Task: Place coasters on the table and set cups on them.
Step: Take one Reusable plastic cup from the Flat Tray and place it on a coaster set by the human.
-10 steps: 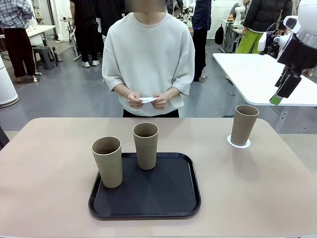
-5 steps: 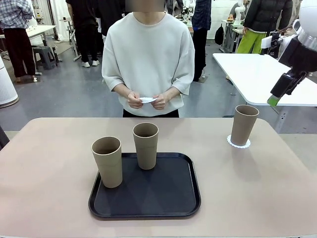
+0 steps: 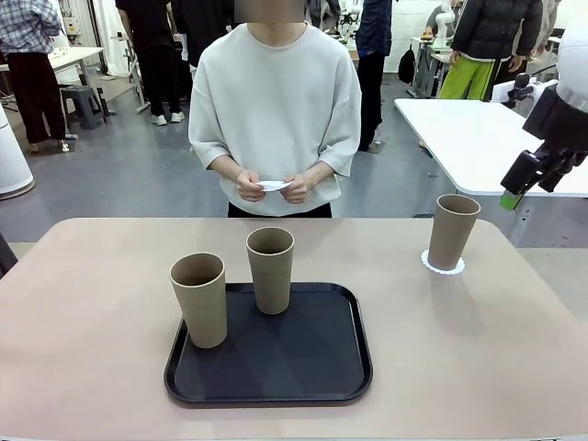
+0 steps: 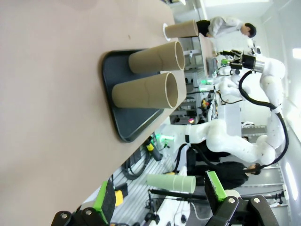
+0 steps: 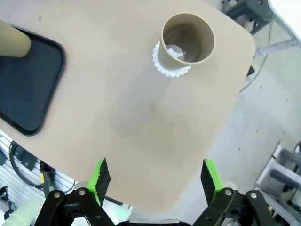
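Observation:
One tan cup [image 3: 453, 231] stands on a white scalloped coaster [image 3: 443, 264] at the table's far right. Two more cups [image 3: 199, 299] [image 3: 270, 269] stand upright on the black tray [image 3: 269, 354]. The person holds white coasters [image 3: 274, 186] in both hands at the far side. My right gripper [image 3: 533, 179] hangs open in the air, above and to the right of the cup on the coaster. From the right wrist, that cup [image 5: 187, 40] and its coaster [image 5: 171, 69] lie well below the open gripper [image 5: 155, 176]. My left gripper [image 4: 160, 195] is open and holds nothing, off the table's left side.
The beige table [image 3: 478, 349] has bare room right of the tray and along its front. A white table [image 3: 478, 138] stands behind at the right, close to my right arm. In the left wrist view both tray cups [image 4: 146, 90] lie sideways in the picture.
My right gripper has sunk a little, still above and to the right of the cup on the coaster. Cups, tray and the person's hands have not moved.

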Controlling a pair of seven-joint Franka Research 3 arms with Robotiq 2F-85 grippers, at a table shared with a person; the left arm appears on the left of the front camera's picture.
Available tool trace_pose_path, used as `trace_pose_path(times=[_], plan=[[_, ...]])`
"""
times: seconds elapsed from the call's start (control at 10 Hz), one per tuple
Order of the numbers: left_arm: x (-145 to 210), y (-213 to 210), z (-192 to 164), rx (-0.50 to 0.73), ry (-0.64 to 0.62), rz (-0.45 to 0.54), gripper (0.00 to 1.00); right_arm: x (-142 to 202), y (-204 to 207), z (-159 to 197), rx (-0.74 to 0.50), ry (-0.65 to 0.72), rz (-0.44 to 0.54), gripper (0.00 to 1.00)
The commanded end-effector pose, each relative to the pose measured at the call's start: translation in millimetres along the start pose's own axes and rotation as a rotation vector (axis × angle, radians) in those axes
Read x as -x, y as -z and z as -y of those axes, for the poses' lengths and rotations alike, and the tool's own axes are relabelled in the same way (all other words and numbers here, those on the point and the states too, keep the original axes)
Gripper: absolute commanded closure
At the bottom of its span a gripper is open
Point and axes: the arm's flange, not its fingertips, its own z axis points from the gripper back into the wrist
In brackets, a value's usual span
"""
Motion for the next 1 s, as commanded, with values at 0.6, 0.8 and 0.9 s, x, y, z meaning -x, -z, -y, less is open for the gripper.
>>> trace_pose_path(times=[0.6, 0.8, 0.9], plan=[[1, -2, 0, 0.011, 0.016, 0.0, 0.0, 80, 39, 156, -0.848, 0.416, 0.072, 0.0], [1, -2, 0, 0.011, 0.016, 0.0, 0.0, 98, 50, 197, -0.891, 0.485, 0.162, 0.0], [1, -2, 0, 0.011, 0.016, 0.0, 0.0, 109, 54, 211, -0.915, 0.471, 0.204, 0.0]])
